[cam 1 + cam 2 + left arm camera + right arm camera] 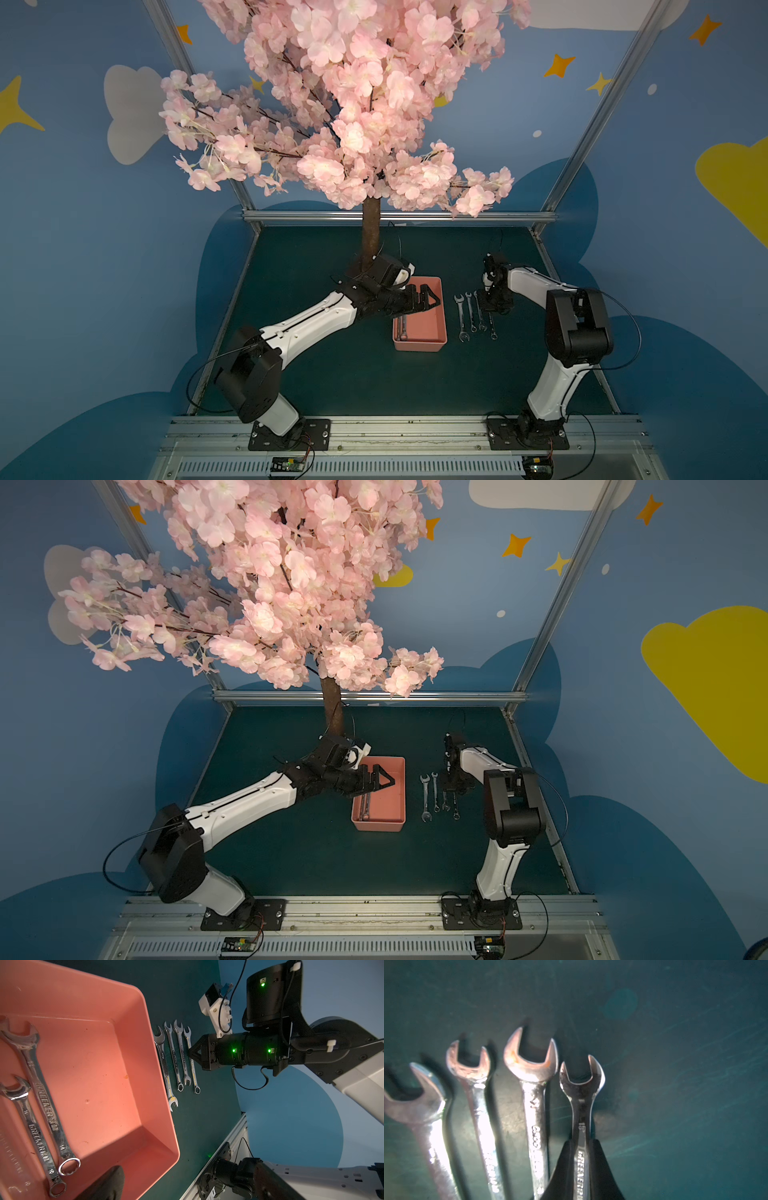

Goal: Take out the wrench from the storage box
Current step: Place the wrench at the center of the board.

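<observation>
The salmon-pink storage box (pixel 419 345) (pixel 378 826) (pixel 145 1043) sits mid-table. Two silver wrenches (pixel 44 1101) (pixel 33 1138) lie side by side along one side of its floor, seen as a thin pair (pixel 402 326) in a top view. My left gripper (pixel 430 297) (pixel 380 777) hovers over the box's far end, open and holding nothing; the left wrist view catches both dark fingers (pixel 108 1184). Beside the box, several wrenches lie in a row on the mat. My right gripper (pixel 581 1142) (pixel 490 309) (pixel 190 1051) is shut on the shank of the outermost wrench (pixel 581 1088) (pixel 194 1076), low at the mat.
Three other wrenches (pixel 460 318) (pixel 470 311) (pixel 480 316) lie parallel between the box and the held one. An artificial tree trunk (pixel 370 237) rises just behind my left wrist, with pink blossom overhead. Aluminium frame rails (pixel 374 428) border the green mat.
</observation>
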Action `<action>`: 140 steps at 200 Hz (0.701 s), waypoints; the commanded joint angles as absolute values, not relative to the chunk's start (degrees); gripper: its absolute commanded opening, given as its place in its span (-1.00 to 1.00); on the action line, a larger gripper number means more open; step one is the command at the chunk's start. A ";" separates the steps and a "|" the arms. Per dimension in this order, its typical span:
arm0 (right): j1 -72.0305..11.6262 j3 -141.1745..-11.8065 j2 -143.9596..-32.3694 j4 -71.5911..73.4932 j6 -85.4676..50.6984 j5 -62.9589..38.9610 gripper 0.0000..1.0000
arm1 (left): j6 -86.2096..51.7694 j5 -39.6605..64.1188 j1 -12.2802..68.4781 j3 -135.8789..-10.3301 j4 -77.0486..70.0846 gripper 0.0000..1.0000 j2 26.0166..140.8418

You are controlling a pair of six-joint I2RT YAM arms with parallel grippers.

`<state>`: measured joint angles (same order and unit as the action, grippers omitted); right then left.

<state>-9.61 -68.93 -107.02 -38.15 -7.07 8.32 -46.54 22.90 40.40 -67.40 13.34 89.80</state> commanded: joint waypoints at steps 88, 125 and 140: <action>-10.16 -73.96 -103.94 -43.13 -7.73 9.52 -0.22 | -44.48 22.05 39.49 -67.56 16.06 1.00 87.52; -15.06 -77.87 -95.69 -51.00 -9.22 10.71 -0.13 | -43.78 22.01 38.38 -66.59 17.07 1.00 85.97; -19.41 -79.69 -92.18 -54.43 -12.06 9.47 -0.14 | -43.75 21.82 37.60 -65.45 17.29 1.00 84.67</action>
<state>-13.82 -75.90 -99.02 -46.46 -8.51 10.02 -45.17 22.24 38.72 -67.09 15.51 87.55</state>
